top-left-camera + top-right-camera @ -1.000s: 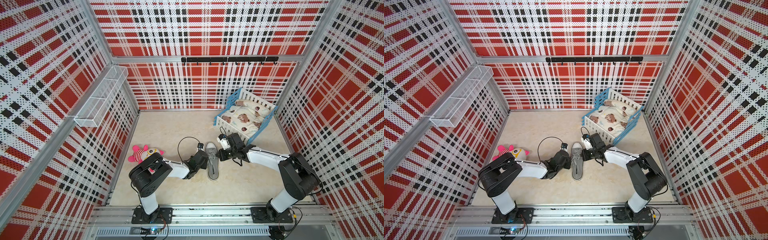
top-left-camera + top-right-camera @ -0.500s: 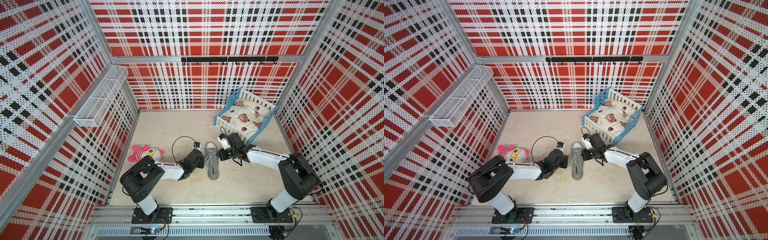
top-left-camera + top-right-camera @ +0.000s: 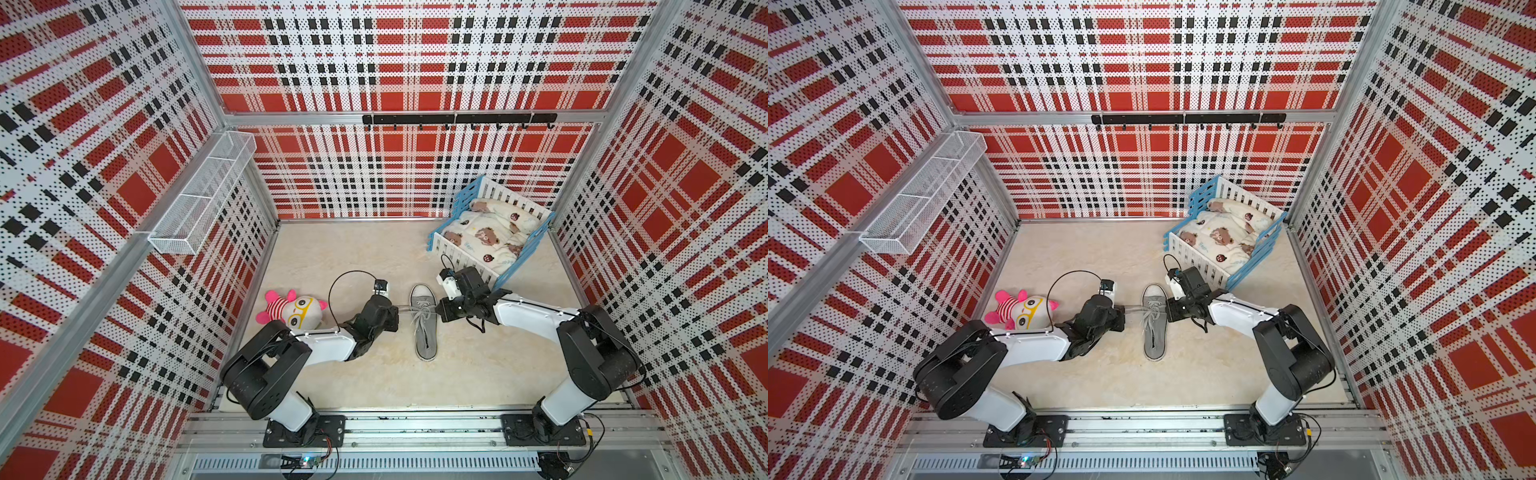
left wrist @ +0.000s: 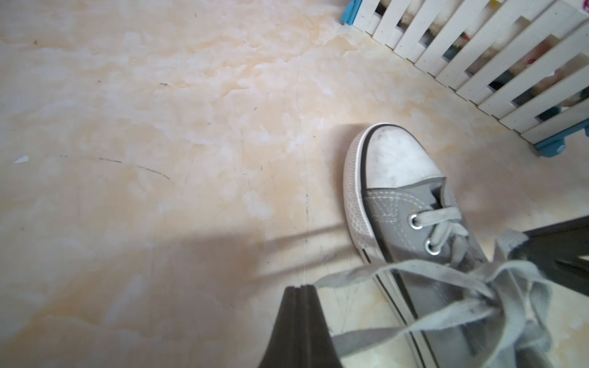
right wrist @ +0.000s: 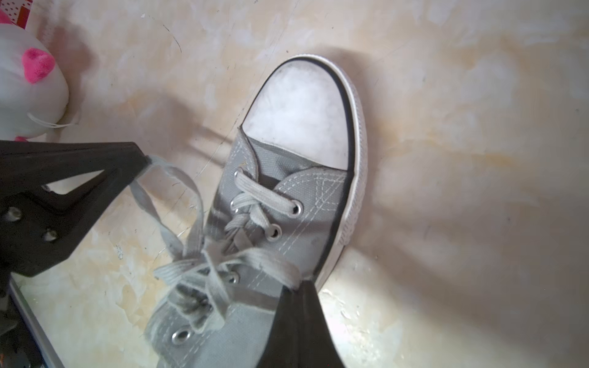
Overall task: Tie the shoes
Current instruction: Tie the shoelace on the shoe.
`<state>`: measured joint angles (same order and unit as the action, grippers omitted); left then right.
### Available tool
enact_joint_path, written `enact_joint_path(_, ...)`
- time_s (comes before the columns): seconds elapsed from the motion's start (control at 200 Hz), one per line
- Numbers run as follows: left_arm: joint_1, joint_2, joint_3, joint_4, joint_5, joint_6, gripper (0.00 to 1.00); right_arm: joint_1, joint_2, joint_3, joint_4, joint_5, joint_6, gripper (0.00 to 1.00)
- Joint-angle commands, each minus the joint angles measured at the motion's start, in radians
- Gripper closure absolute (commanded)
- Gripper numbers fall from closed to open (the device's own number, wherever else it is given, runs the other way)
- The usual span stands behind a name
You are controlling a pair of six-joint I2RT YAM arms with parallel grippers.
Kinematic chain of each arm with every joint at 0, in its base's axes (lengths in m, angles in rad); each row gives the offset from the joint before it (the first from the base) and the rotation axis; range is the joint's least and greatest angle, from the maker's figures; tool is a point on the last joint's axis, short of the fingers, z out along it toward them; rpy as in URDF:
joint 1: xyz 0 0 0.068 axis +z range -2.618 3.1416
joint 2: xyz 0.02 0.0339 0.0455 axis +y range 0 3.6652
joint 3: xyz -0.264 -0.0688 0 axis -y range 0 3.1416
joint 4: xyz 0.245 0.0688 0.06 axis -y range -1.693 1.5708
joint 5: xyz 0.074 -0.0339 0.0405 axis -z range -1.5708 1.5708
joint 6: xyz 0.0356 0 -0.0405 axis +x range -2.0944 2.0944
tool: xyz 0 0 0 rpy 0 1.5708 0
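With your left hand (image 3: 395,313) and right hand (image 3: 439,309) clamped on the laces (image 3: 419,309) at mid-frame, pull apart evenly and low so the knot cinches without dragging the sneaker (image 3: 425,338).

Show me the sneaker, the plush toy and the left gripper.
sneaker (image 3: 426,338): top view, grey heel half.
plush toy (image 3: 300,314): top view, its face.
left gripper (image 4: 299,289): left wrist view, closed fingertips pinching the laces (image 4: 497,306).

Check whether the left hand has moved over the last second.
Yes. The left hand pulled away from the grey sneaker toward the plush toy, holding its lace.
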<state>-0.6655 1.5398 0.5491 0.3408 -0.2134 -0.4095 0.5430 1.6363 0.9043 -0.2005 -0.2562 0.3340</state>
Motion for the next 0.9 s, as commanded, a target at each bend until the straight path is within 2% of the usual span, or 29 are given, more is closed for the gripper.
enact_joint_path(0.0, 0.019, -0.026, -0.020, -0.017, 0.010, 0.017, 1.00, -0.004, -0.023, 0.015, -0.034, 0.029, 0.010, 1.00)
enact_joint_path(0.897, 0.074, -0.049, -0.083, -0.012, 0.025, 0.017, 1.00, -0.006, 0.005, 0.038, -0.119, 0.143, 0.014, 1.00)
